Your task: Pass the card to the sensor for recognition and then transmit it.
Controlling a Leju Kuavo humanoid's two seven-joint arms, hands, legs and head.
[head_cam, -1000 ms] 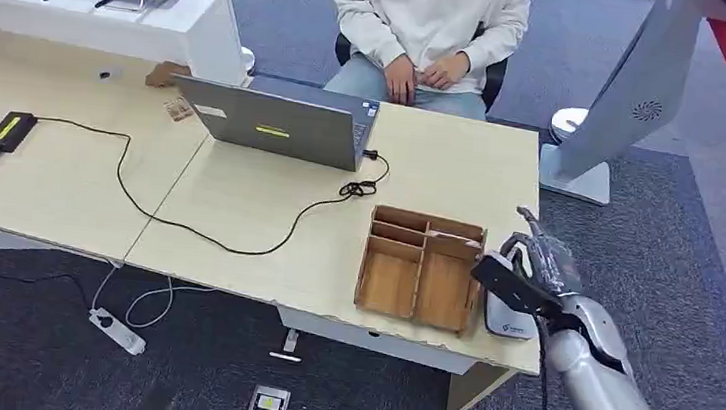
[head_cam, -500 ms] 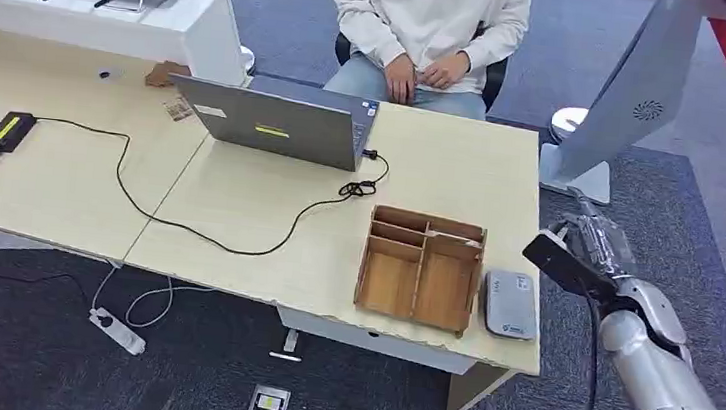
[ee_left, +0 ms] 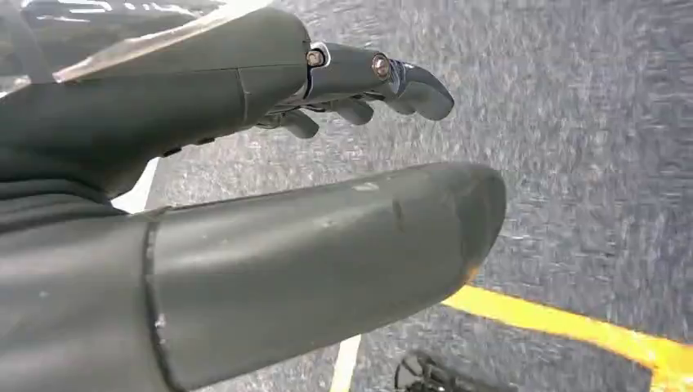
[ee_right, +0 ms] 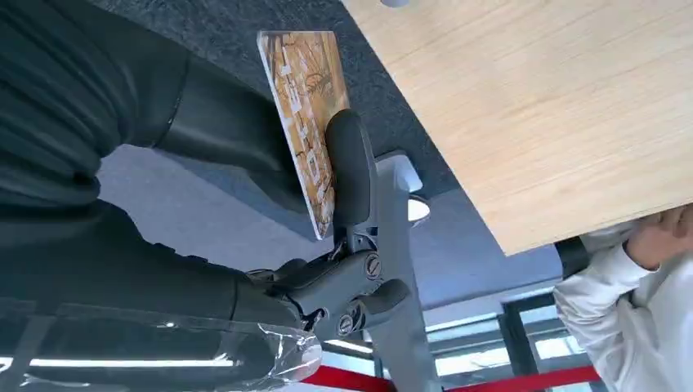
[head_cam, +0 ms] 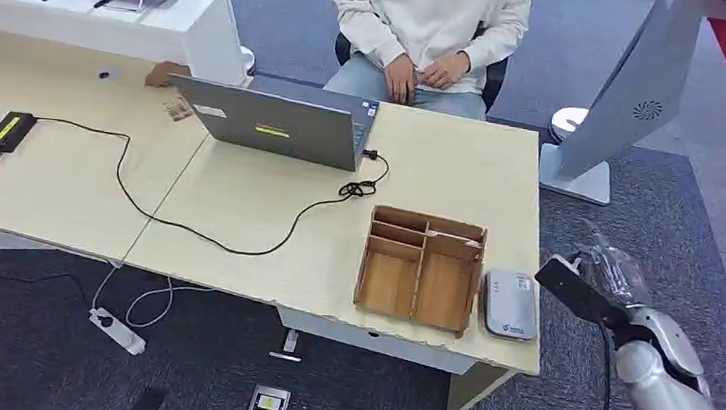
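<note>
Pinching the card between thumb and finger, the right hand hangs off the desk's right edge. The sensor lies just to its left, on the near corner. The left hand holds nothing.

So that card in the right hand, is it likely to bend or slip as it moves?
Probably stiff: in the right wrist view the card keeps straight edges with no visible bow. It looks thin and glossy, so it may be slippery. The right hand pinches it with a finger across one face and most of it standing free, so a knock could twist it.
</note>
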